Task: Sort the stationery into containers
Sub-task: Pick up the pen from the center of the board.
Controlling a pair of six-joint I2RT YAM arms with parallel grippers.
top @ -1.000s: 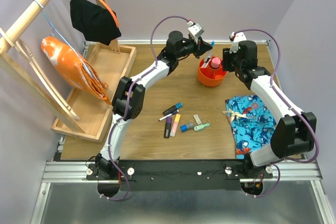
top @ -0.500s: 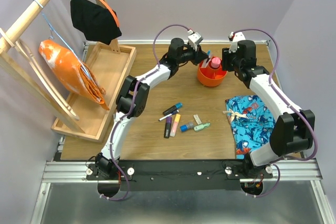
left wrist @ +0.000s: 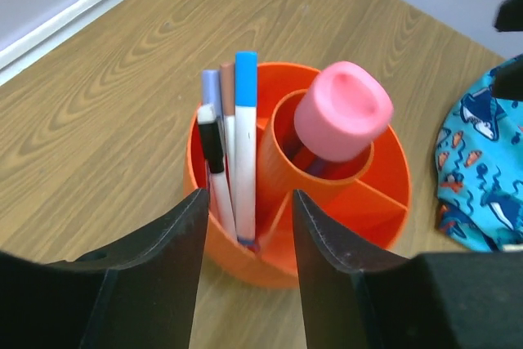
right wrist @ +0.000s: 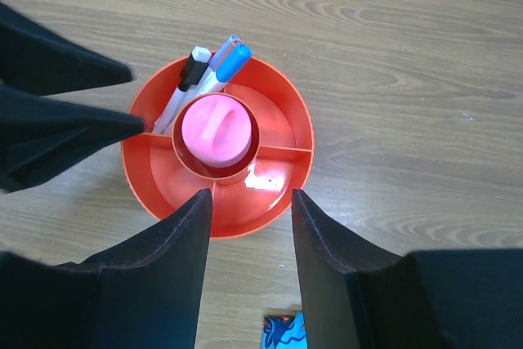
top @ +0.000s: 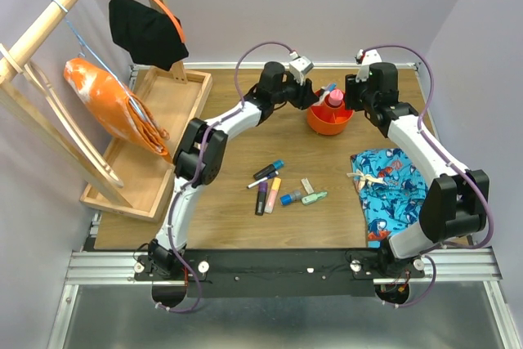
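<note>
Wrist cam shows pens point(left wrist: 244, 145) in the pot point(left wrist: 372, 210) (overhead barely does); left gripper point(left wrist: 247, 199) just spread apart, right gripper point(right wrist: 249, 198) gapes empty.

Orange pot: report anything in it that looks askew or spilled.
Nothing stands out. The pink marker stands upright in the centre tube of the orange pot, and the pens lean together in one outer compartment. Nothing is spilled.

Wooden table point(top: 229, 230) bears orange pot point(top: 322, 127), loose markers point(top: 272, 194), blue cloth point(top: 391, 190) and wooden tray point(top: 176, 104)
</note>
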